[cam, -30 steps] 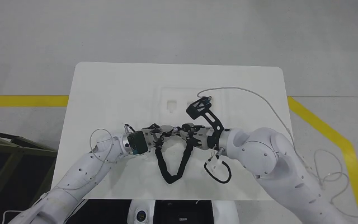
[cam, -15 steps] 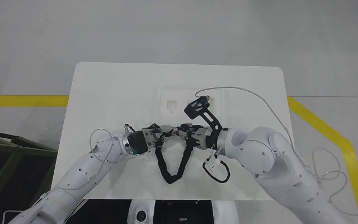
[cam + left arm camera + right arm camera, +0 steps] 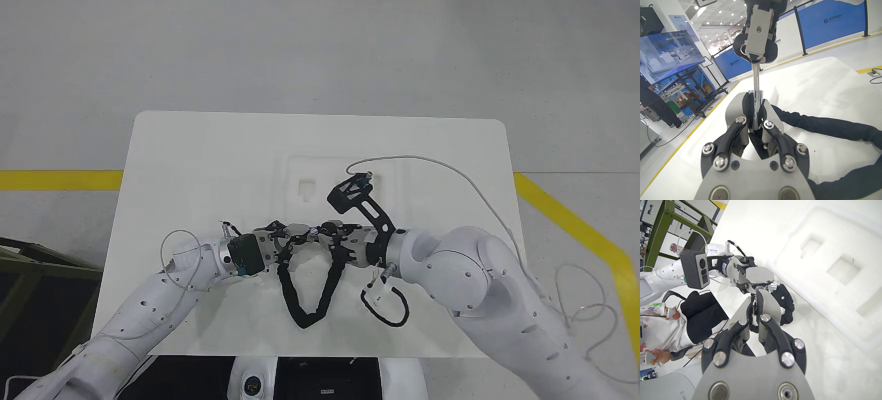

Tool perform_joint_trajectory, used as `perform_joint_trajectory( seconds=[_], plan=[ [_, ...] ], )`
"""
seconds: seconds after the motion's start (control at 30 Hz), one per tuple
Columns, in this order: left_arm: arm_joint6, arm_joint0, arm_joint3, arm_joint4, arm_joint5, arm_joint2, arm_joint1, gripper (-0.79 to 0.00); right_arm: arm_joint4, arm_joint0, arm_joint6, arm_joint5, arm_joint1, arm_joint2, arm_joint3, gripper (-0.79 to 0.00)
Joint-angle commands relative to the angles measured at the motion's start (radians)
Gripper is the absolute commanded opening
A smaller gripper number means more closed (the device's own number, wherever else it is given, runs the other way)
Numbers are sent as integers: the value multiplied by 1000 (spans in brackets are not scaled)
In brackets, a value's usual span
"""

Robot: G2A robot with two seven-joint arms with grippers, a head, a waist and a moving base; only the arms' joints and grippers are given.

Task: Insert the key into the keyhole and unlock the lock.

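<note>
Left gripper (image 3: 755, 99) jaws clench the chrome cable lock (image 3: 757, 111) cylinder; right gripper (image 3: 757, 302) jaws grasp the slim silver key (image 3: 755, 75), its tip touching the cylinder's end.

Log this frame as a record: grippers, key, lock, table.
left gripper: shut on lock cylinder
right gripper: shut on head of key
insertion: tip in the cylinder's keyhole, most of blade outside
cable: black, looped on table
other: white foam tray with recesses, on table
</note>
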Motion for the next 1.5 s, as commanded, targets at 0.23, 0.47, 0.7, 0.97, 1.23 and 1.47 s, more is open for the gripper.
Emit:
perform_joint_trajectory(
  seconds=[0.23,0.47,0.7,0.97,1.23,1.47],
  plan=[
    [0,0,0,0,0,0,0,-785,2,26,1,4,-11,-26,29,-785],
    [0,0,0,0,0,0,0,-785,-15,47,15,28,-19,-45,35,-785],
    [0,0,0,0,0,0,0,-785,-50,73,79,99,-23,-55,22,-785],
    [0,0,0,0,0,0,0,-785,-68,103,117,133,-32,-76,23,-785],
    [0,0,0,0,0,0,0,-785,-50,142,135,133,-45,-93,56,-785],
    [0,0,0,0,0,0,0,-785,-42,171,143,138,-55,-108,82,-785]
  ],
)
